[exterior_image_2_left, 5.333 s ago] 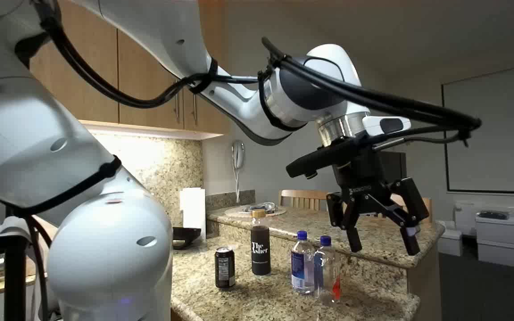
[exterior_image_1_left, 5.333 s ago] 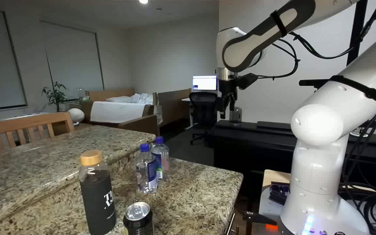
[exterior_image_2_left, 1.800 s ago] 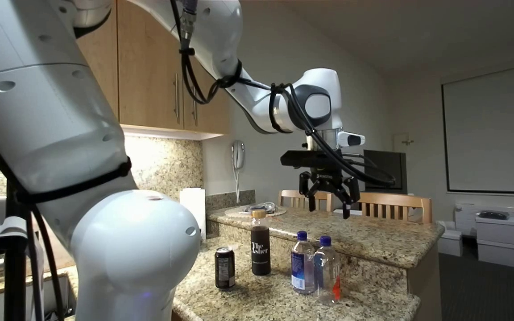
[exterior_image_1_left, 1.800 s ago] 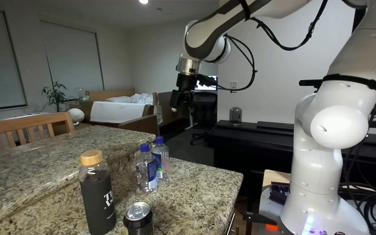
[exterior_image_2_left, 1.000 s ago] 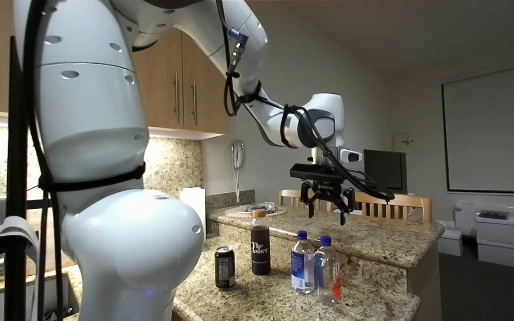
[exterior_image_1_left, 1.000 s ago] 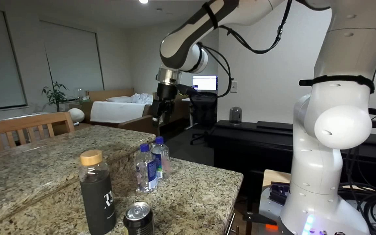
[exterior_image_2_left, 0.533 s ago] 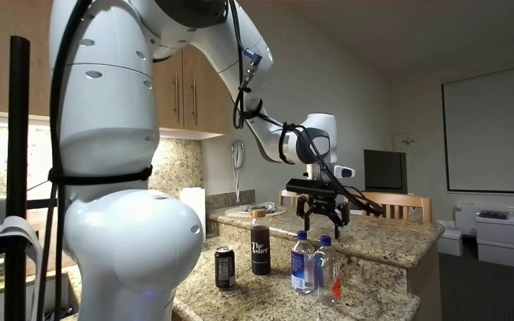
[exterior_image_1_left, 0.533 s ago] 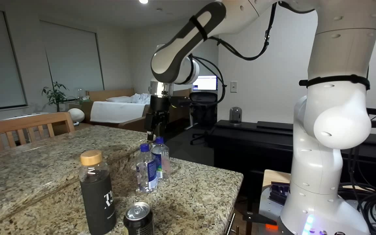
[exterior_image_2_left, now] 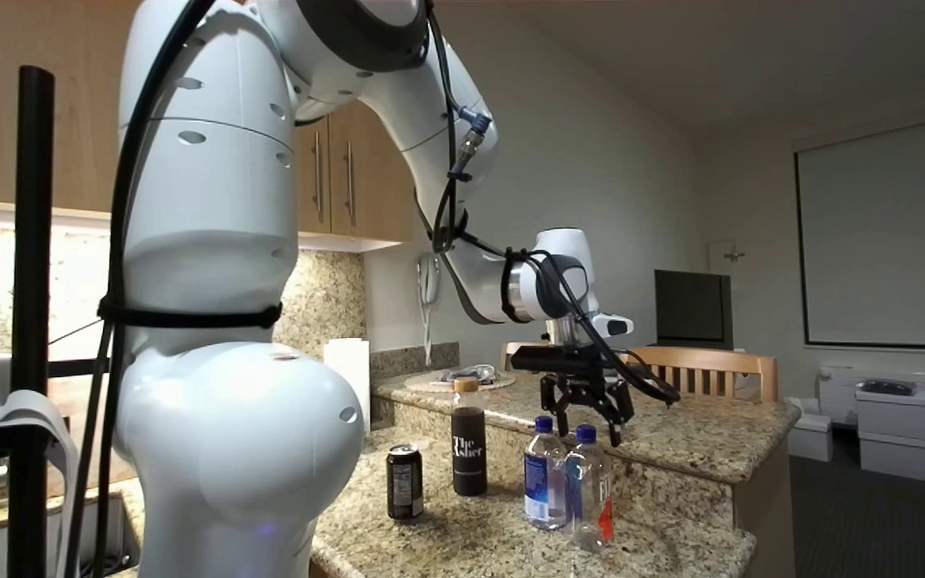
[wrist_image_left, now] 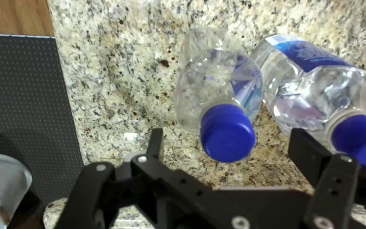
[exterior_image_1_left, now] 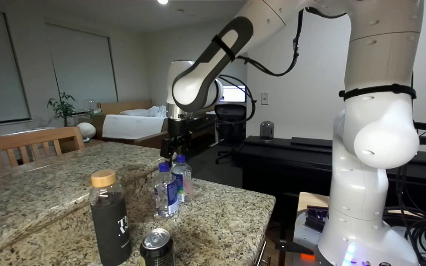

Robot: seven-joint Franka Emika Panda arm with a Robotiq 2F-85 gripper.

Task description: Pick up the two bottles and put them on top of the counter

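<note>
We see the end bottle [wrist_image_left: 219, 89] and the inner bottle [wrist_image_left: 316, 92] upright on the lower level of the counter [exterior_image_1_left: 216, 229], long axes vertical, blue caps pointing straight up. In the wrist view we look down on them, so the caps loom toward us and the bases slant away. They stand just beside each other; whether they touch we cannot tell. Both are close to the counter's step, well back from its front edge, with the end bottle nearer the end edge. Farther from that edge stand the flask [exterior_image_1_left: 110, 225], near the step, and the can [exterior_image_1_left: 157, 247], nearer the front edge.

The gripper [exterior_image_2_left: 589, 434] is spread wide, fingers down. In the wrist view the end bottle's cap shows between them with space on both sides; the inner bottle's cap lies outside, partly hidden by a finger. We cannot tell whether that finger touches it.

In the earliest frame the gripper hung well apart from the pair; now it has come over to them, and since the latest earlier frame it has dropped a little in both exterior views. The end bottle, inner bottle, flask and can stand where they stood.
</note>
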